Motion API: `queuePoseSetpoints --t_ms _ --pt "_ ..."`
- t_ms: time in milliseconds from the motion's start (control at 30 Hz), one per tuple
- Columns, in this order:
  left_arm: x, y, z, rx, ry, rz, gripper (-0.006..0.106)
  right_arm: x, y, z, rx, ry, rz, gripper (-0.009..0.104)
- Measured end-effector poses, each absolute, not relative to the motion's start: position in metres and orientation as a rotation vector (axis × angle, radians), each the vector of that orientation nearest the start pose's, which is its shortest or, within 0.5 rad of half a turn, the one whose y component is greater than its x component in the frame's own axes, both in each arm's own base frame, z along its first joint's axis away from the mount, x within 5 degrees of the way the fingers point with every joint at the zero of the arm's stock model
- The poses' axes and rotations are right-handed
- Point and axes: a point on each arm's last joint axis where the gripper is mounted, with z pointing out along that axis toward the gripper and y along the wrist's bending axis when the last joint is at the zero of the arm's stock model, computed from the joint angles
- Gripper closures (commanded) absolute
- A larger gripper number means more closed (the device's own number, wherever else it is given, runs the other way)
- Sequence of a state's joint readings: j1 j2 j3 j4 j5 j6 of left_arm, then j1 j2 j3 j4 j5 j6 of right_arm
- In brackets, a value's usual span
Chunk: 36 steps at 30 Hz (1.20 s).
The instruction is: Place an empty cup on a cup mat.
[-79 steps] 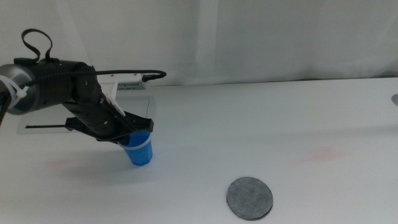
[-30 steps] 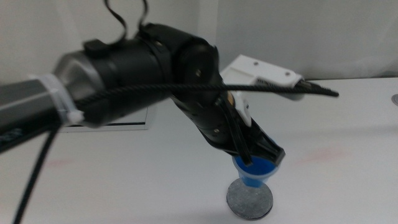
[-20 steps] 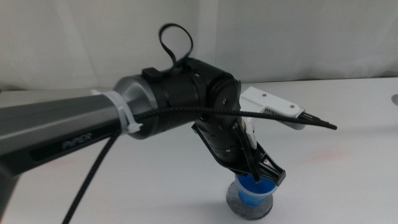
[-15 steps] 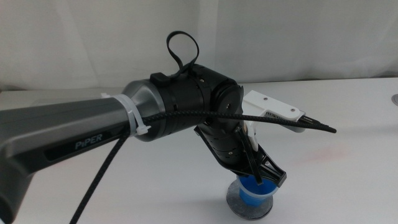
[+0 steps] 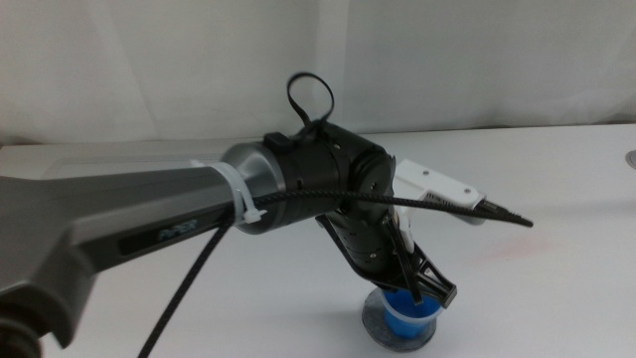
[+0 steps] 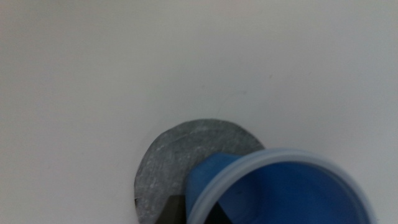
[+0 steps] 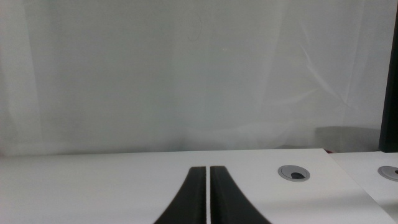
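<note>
The blue cup [image 5: 409,316] stands on the round grey cup mat [image 5: 374,318] near the table's front edge, right of centre. My left gripper [image 5: 422,290] reaches in from the left and down, its dark jaws shut on the cup at its rim. In the left wrist view the cup [image 6: 280,190] shows open and empty, its base over the mat [image 6: 180,158]. My right gripper [image 7: 207,169] is shut and empty, off to the side and out of the middle view.
A cable hole [image 5: 630,157] sits at the table's right edge; the right wrist view shows two such holes, one [image 7: 294,173] and another [image 7: 389,172]. A faint reddish stain [image 5: 517,245] marks the table right of the mat. White curtain behind.
My left gripper carried the cup from the table's left over to the mat and lowered it onto the disc. In the last half second it sank slightly.
</note>
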<state>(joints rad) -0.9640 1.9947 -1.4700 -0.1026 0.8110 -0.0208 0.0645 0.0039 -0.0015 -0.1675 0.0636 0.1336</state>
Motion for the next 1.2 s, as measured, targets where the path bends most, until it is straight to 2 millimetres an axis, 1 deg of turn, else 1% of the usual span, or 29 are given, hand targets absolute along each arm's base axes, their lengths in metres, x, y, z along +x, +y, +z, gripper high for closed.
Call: queuePoseSetpoints --t_ms 67,233,400,633,733,800,1100,1200 --pt "0.2325 -0.3466 0.1873 1.239 2.614 -0.320 0.103 0.0567 0.0027 0.2078 -0.067 1.547 0.016 0.098" --pt "0.2322 -0.3463 0.1872 1.239 2.618 -0.318 0.103 0.0567 0.0027 0.2078 -0.065 1.547 0.018 0.098" --pt "0.2321 -0.3462 0.1855 1.240 2.627 -0.313 0.077 0.0567 0.0027 0.2078 -0.065 1.547 0.018 0.098" --pt "0.2323 -0.3464 0.1821 1.243 2.636 -0.306 0.025 0.0567 0.0027 0.2078 -0.065 1.547 0.018 0.098" --pt "0.2332 -0.3460 0.1821 1.237 2.633 -0.294 0.012 0.0567 0.0027 0.2078 -0.065 1.547 0.018 0.098" --pt "0.2339 -0.3454 0.1820 1.243 2.626 -0.278 0.009 0.0567 0.0027 0.2078 -0.065 1.547 0.018 0.098" --pt "0.2359 -0.3444 0.1820 1.250 2.608 -0.248 0.009 0.0567 0.0027 0.2078 -0.067 1.547 0.017 0.098" --pt "0.2386 -0.3424 0.1871 1.241 2.576 -0.211 0.009 0.0567 0.0027 0.2078 -0.067 1.547 0.017 0.098"
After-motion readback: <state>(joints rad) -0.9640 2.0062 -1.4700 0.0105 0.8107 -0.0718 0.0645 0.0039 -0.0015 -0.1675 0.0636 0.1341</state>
